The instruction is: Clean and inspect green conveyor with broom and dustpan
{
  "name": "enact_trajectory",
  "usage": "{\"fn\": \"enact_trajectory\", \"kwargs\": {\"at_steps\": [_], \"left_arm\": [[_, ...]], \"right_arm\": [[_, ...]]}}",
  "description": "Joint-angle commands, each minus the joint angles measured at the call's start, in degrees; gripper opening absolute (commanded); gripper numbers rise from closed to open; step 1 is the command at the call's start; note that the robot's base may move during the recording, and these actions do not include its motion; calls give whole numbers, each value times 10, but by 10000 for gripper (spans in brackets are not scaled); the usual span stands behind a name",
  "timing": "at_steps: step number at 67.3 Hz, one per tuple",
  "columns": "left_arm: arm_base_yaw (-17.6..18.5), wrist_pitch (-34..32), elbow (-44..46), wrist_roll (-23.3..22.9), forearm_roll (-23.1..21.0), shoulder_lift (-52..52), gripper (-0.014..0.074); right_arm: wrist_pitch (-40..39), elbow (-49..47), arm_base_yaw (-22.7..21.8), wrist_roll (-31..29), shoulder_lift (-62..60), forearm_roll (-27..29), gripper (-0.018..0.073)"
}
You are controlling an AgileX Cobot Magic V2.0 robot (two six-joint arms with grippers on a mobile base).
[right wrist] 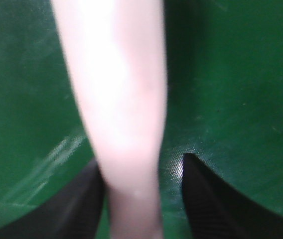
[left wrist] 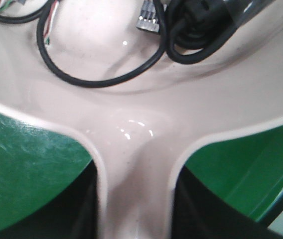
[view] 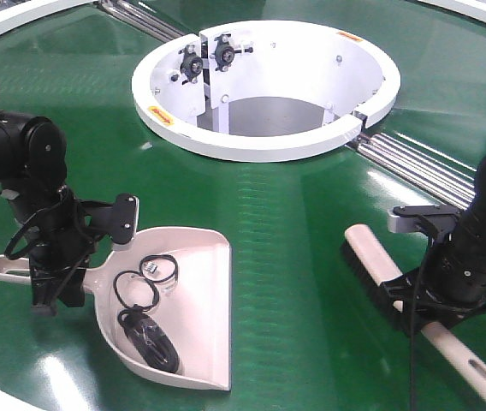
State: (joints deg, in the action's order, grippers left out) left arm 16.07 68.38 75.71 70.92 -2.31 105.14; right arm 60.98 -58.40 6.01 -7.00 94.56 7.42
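The broad glossy dark green conveyor belt [view: 294, 231] with its white rim and large white ring-shaped opening [view: 264, 86] carries both tools, one in front of each arm. On the left, the pale pink-beige plastic dustpan [view: 193, 282], a wide scoop with raised sides and a long straight handle, lies flat on the belt with its mouth turned toward the middle; inside it sit coiled black cables [view: 145, 325] and a small grey connector [view: 151, 268], so the sweeping of debris looks largely done. The left gripper [view: 59, 278] stands over the handle just behind the scoop, and the left wrist view shows the handle's neck [left wrist: 134, 184] running between two dark jaws that sit against its sides, so they appear still close about it. On the right, the long narrow beige-pink plastic broom [view: 414, 308] with dark bristles lies aslant on the belt, bristles toward the opening and slotted handle end toward the near edge. The right gripper [view: 431, 300] straddles the handle, but the right wrist view shows the left jaw touching the blurred handle [right wrist: 121, 109] and the right jaw standing clear of it (green belt shows in the gap), so this grasp reads as not closed. The step in hand seems to be setting down and letting go of the tools; the next move probably calls for drawing both grippers up off the pan and the broom, leaving them lying on the belt.
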Motion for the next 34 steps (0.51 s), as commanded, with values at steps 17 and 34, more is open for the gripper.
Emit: {"fn": "enact_trajectory", "kwargs": {"at_steps": [17,34], "left_arm": [[3,15,15,-78,-28,-33,556],[3,29,15,-128,-28,-90,580]], "right_arm": [[-5,-15,-4,-2,-52,0,484],[-26,-16,-4,-2,-155,6,484]]}}
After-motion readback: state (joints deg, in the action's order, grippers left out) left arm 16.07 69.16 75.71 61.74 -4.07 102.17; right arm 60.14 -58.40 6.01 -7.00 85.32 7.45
